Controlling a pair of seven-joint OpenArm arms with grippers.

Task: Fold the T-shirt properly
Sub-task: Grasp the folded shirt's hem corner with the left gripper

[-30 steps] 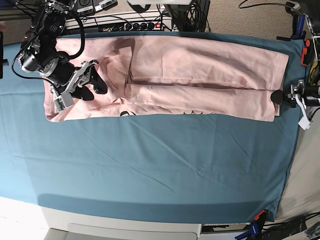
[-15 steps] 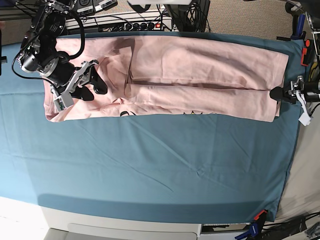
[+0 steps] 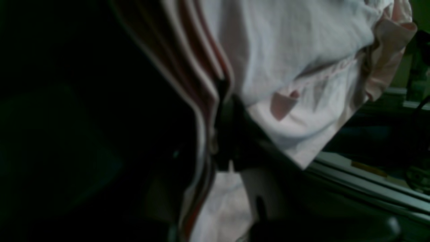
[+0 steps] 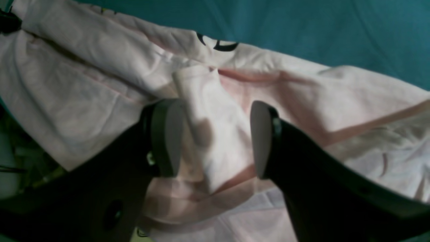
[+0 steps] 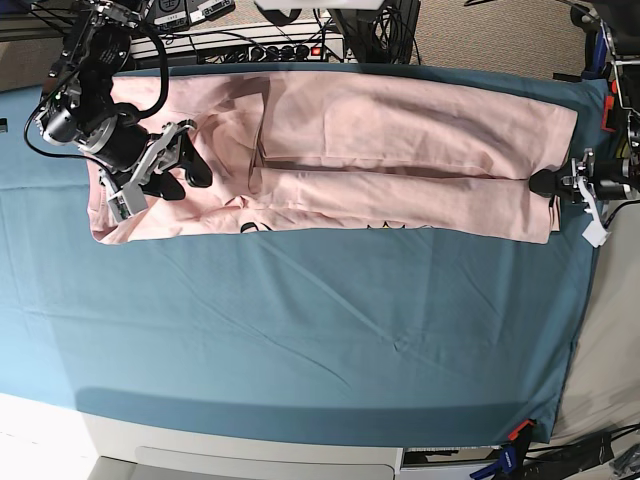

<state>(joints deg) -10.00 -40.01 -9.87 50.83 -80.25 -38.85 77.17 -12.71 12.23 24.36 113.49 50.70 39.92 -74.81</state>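
Teal cloth (image 5: 300,340) fills the near half of the counter in the base view, bare and lightly creased, with a red clamp (image 5: 519,431) biting its near right corner. Beyond that open stretch lies the T-shirt (image 5: 400,150), pale pink, folded into a long band running left to right across the far half, its near edge showing slivers of black print and a touch of yellow. Over at the shirt's left end the right gripper (image 5: 170,172) hangs above the fabric, jaws spread wide and holding nothing; the right wrist view looks straight down between the two dark fingers (image 4: 164,137) at a raised fold of pink cloth, with a curl of black lettering (image 4: 218,43) up near the teal edge. Across at the right end the left gripper (image 5: 545,183) sits right at the shirt's edge, low to the counter, and the left wrist view shows its jaws pinched together on stacked layers of the hem (image 3: 205,101), dark finger pressed against the pink edges, so it is gripping the T-shirt there. Farthest back, past the counter's far edge, a power strip (image 5: 270,45) with a red light and a tangle of black cables (image 5: 380,30) sit on the floor.
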